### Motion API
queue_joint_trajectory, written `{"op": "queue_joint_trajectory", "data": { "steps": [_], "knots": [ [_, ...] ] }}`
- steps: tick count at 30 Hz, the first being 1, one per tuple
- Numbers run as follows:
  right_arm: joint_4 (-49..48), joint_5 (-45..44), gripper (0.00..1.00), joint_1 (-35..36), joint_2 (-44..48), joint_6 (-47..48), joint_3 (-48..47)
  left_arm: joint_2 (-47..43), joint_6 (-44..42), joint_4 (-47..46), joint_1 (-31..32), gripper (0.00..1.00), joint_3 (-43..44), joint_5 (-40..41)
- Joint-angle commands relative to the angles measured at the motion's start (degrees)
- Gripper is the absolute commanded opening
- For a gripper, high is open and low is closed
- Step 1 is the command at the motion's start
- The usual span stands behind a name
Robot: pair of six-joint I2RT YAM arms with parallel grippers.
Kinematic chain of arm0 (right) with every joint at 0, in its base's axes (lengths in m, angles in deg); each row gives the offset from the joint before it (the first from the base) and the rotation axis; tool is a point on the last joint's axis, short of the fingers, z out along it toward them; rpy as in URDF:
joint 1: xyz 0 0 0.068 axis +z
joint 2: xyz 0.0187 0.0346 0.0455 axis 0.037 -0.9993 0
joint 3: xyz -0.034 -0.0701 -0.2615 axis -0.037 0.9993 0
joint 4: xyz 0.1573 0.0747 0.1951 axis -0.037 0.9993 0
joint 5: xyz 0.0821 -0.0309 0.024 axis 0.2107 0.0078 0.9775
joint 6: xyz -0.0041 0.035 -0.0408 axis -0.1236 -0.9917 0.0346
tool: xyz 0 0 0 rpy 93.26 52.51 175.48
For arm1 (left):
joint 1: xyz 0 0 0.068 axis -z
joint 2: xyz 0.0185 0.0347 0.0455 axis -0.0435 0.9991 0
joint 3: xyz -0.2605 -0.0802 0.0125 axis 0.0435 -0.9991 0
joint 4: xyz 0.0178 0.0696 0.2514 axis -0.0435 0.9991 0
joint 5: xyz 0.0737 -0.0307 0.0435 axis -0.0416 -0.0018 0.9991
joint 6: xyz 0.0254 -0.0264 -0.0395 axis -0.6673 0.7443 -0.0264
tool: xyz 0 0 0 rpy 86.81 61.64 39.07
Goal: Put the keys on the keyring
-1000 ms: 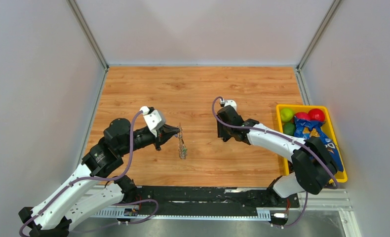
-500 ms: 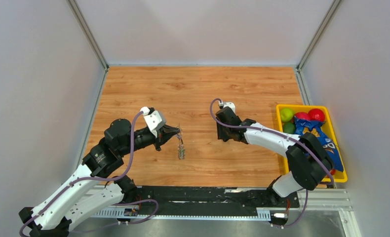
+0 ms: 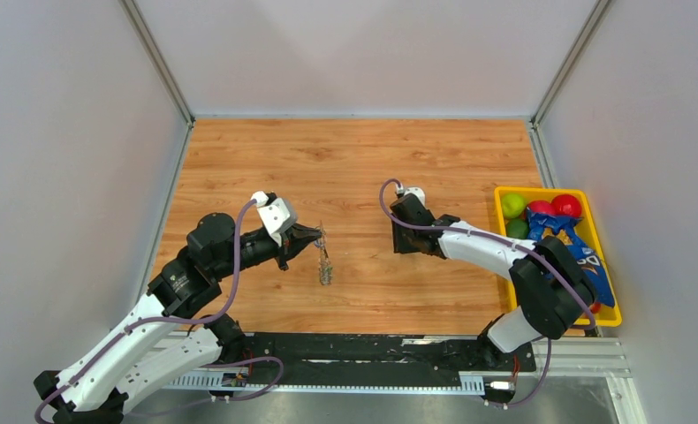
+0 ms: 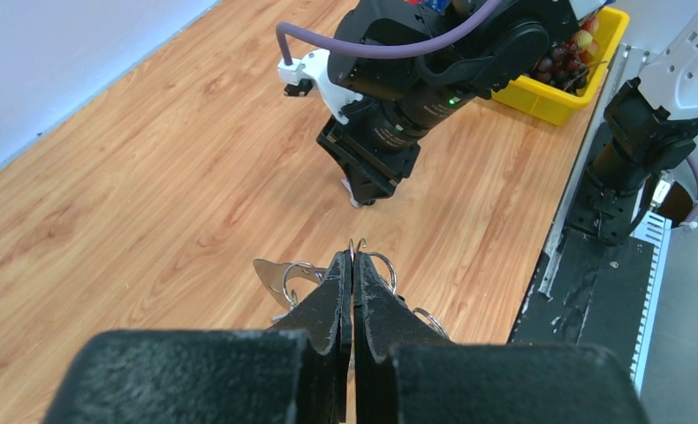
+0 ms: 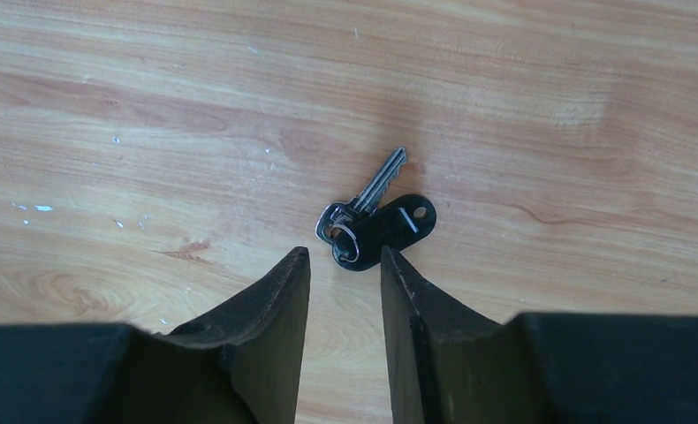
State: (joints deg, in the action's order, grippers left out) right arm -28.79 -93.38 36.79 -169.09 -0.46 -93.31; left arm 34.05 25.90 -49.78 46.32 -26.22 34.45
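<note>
Left gripper [image 4: 352, 265]: jaws pressing together on keyring [image 3: 326, 268], which is hanging, seemingly clear of wooden table [image 3: 345, 159]. Right gripper [image 5: 345, 265]: jaws standing slightly apart, hovering just short of black-headed key [image 5: 376, 214] lying flat on the table.

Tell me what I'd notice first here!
The left gripper pinches the shiny keyring, left of centre. The right gripper is open, close over a silver key lying on the wooden table. A yellow bin of colourful fruit sits at the right edge.
</note>
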Motion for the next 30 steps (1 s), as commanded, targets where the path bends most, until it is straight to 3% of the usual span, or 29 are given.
{"op": "queue_joint_trajectory", "data": {
  "steps": [1,30],
  "knots": [
    [-2.32,1.96,0.36,-0.64,-0.32,-1.47,0.65,-0.71,-1.09,-4.13,-0.07,0.0,0.37,-0.2],
    [-5.22,4.6,0.22,-1.65,-2.54,-1.95,2.11,-0.8,-1.09,-4.13,-0.13,0.0,0.27,-0.08]
  ]
}}
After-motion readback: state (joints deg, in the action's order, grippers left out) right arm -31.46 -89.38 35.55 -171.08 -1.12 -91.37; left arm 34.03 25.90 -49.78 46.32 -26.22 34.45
